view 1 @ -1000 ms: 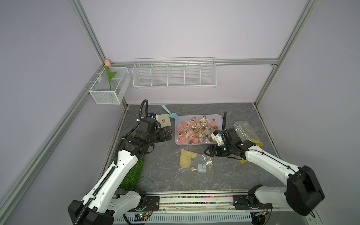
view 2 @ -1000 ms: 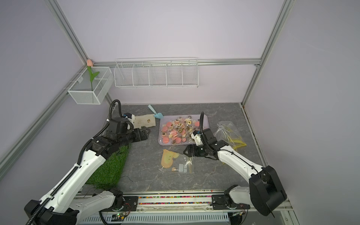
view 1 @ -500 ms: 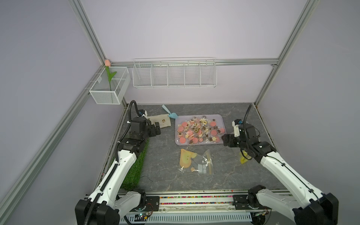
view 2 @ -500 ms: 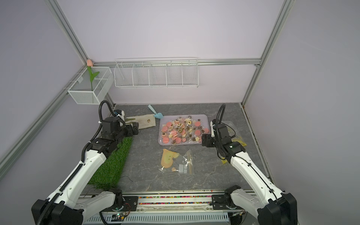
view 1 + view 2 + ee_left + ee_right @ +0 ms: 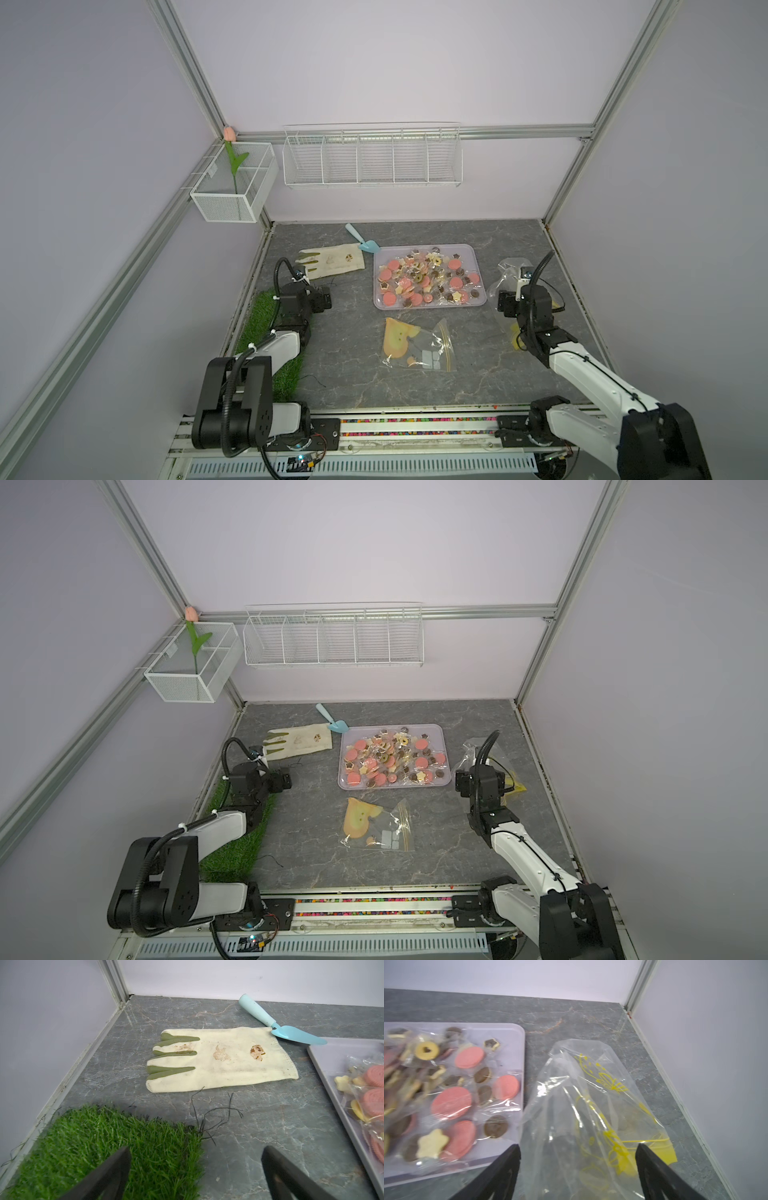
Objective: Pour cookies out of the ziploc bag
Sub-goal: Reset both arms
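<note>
The cookies (image 5: 428, 280) (image 5: 392, 758), pink discs, cream stars and dark pieces in clear wrappers, lie spread over the pale tray (image 5: 473, 249); the right wrist view shows them close up (image 5: 452, 1103). A crumpled ziploc bag (image 5: 509, 270) (image 5: 581, 1105) with yellow print lies flat to the right of the tray. My right gripper (image 5: 578, 1147) (image 5: 515, 297) hovers over its near end, open, holding nothing. A second clear zip bag (image 5: 432, 349) with a large yellow-orange piece lies in front of the tray. My left gripper (image 5: 196, 1148) (image 5: 322, 301) is open over the grass mat's edge.
A cream glove (image 5: 218, 1057) and a light blue trowel (image 5: 291, 1032) lie at the back left, the trowel's blade touching the tray corner. A green grass mat (image 5: 270, 332) runs along the left wall. Wire baskets (image 5: 372, 156) hang on the back wall.
Both arms have drawn back from the middle. The left gripper went left toward the grass mat, the right gripper went right from the tray's front corner to over the printed bag. The bags and cookies stayed put.
</note>
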